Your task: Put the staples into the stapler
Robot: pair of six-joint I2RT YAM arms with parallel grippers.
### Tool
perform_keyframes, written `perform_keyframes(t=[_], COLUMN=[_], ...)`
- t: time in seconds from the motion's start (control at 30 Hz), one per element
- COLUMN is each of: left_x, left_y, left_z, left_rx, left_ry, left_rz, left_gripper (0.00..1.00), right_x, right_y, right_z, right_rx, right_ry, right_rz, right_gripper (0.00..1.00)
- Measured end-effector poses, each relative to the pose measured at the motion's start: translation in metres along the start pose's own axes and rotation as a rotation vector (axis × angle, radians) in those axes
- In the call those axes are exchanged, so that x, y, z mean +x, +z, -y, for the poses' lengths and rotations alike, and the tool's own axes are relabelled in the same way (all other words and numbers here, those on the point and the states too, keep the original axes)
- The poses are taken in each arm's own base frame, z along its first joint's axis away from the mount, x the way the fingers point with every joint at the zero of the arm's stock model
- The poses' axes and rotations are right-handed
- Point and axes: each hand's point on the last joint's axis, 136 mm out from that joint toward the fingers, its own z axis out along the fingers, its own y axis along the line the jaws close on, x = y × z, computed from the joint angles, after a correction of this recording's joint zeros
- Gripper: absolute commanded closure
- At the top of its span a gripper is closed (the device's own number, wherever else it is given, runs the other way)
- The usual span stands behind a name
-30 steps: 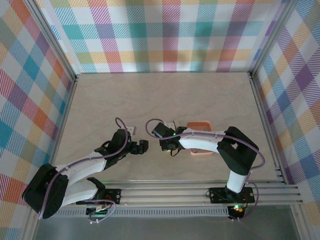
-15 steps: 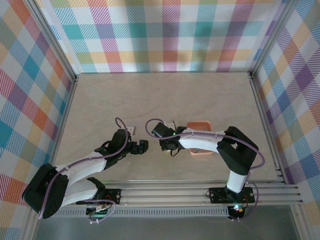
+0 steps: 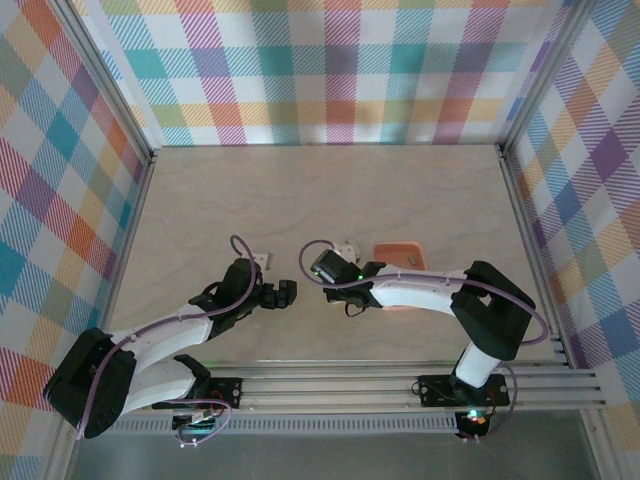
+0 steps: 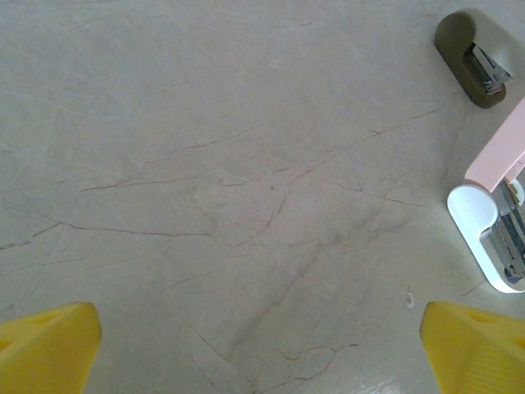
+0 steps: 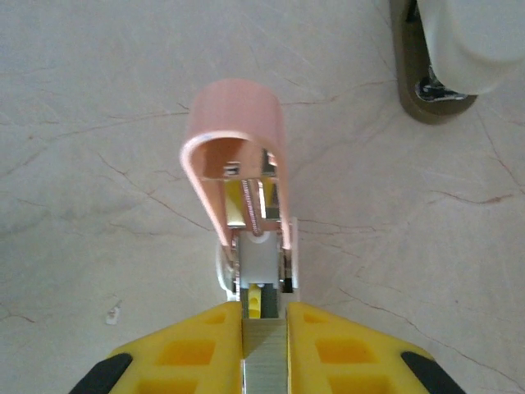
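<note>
The right tool (image 5: 264,313) is closed on the staples (image 5: 264,361): a grey strip sits tight between its two yellow fingers (image 5: 193,345). The stapler (image 5: 236,123) lies on the worktop (image 5: 98,164) just in front of this tool. Its pink top is lifted open, and the pale channel inside is in line with the strip. The front end of the strip is at the near end of the channel; I cannot tell if it is already inside. A small oblong piece (image 5: 459,33) lies ahead and to the right of the tool, apart from the stapler.

The left tool (image 4: 262,353) is wide open and holds nothing. The stapler (image 4: 499,156) lies ahead of it, to the right.
</note>
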Motion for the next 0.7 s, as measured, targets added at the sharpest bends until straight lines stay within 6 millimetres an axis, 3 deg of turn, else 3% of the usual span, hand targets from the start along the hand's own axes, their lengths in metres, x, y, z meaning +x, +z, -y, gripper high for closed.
perform_keyframes(t=[0.2, 0.7], left_x=[0.0025, 0.0035], left_y=[0.0001, -0.0004], left_z=[0.0007, 0.0002], left_rx=[0.002, 0.002], left_ry=[0.004, 0.004], left_rz=[-0.005, -0.005], left_gripper=[0.0, 0.0], right_x=[0.0068, 0.006], right_y=[0.0043, 0.0077], right_z=[-0.008, 0.0001], right_rx=[0.008, 0.058], right_ry=[-0.031, -0.038], right_rz=[0.006, 0.025], right_gripper=[0.82, 0.82])
